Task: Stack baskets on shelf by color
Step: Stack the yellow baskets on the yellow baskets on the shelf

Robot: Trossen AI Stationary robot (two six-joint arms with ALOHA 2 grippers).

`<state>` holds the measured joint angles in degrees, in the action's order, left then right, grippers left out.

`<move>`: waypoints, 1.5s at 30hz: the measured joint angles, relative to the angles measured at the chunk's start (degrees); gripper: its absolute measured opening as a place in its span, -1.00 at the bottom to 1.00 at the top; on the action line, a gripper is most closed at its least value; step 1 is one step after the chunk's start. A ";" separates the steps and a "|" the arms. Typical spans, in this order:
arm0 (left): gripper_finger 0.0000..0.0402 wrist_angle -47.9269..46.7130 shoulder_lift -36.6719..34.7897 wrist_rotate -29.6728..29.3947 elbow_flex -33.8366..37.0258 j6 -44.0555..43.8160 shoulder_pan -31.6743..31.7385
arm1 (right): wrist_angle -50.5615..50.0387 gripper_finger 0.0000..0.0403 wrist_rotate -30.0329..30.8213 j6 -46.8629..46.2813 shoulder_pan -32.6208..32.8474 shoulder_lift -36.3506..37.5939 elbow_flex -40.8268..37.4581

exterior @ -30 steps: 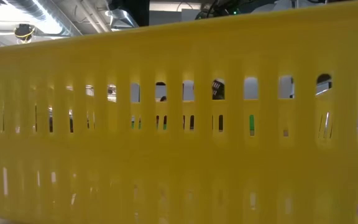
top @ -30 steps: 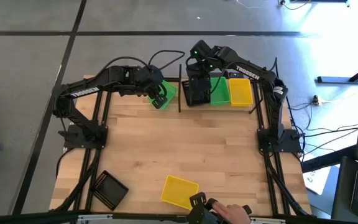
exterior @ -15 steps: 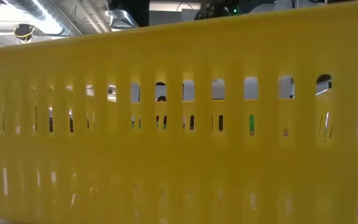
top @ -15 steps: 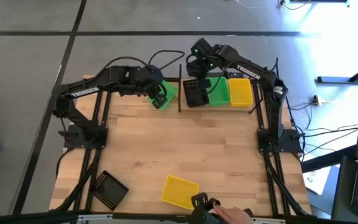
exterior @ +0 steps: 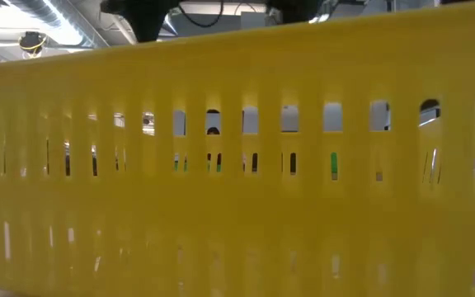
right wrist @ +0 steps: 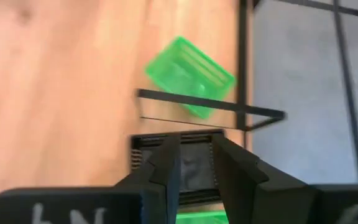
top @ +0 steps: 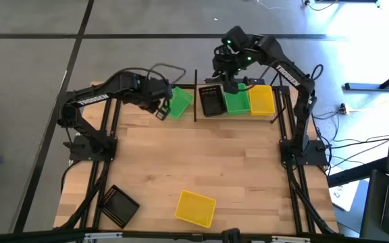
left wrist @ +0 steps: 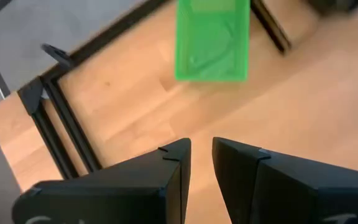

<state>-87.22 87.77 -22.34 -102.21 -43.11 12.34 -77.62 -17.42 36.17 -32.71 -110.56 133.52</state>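
Note:
On the shelf (top: 196,101) at the far right, a black basket (top: 211,100), a green basket (top: 236,101) and a yellow basket (top: 262,98) stand side by side. My right gripper (top: 229,79) hangs open above them; in its wrist view the black basket (right wrist: 191,163) shows below its fingers. Another green basket (top: 179,102) lies askew on the tabletop just left of the shelf. My left gripper (top: 159,109) stands open beside it, with nothing between its fingers (left wrist: 201,155). A yellow basket (top: 195,207) and a black basket (top: 117,205) lie near the front edge.
The near yellow basket's slotted wall (exterior: 237,165) fills the low view and hides the table behind it. Black frame rails (top: 107,135) run along both table sides. The middle of the tabletop (top: 201,155) holds no objects.
My right gripper has risen off the black basket toward the table's right, leaving the basket on the shelf. My left gripper has drawn back toward the left edge, away from the green basket, which stays on the table. A person's hand at the near edge has gone.

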 joint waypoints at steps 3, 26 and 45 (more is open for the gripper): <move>-0.71 -1.80 -0.12 4.50 1.69 1.47 -1.88 | -1.70 -0.55 -2.06 -0.11 0.26 1.76 -0.64; -0.71 22.26 -0.17 33.73 20.17 34.17 -10.73 | -12.42 -0.55 -15.35 -12.62 10.47 14.63 -0.64; -0.71 65.54 1.25 39.88 38.62 43.82 -23.12 | -11.46 -0.55 -13.84 -20.52 18.69 18.47 -0.64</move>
<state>-21.68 89.02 17.54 -63.59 0.71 -10.78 -89.08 -31.26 15.66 -14.02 -92.09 132.88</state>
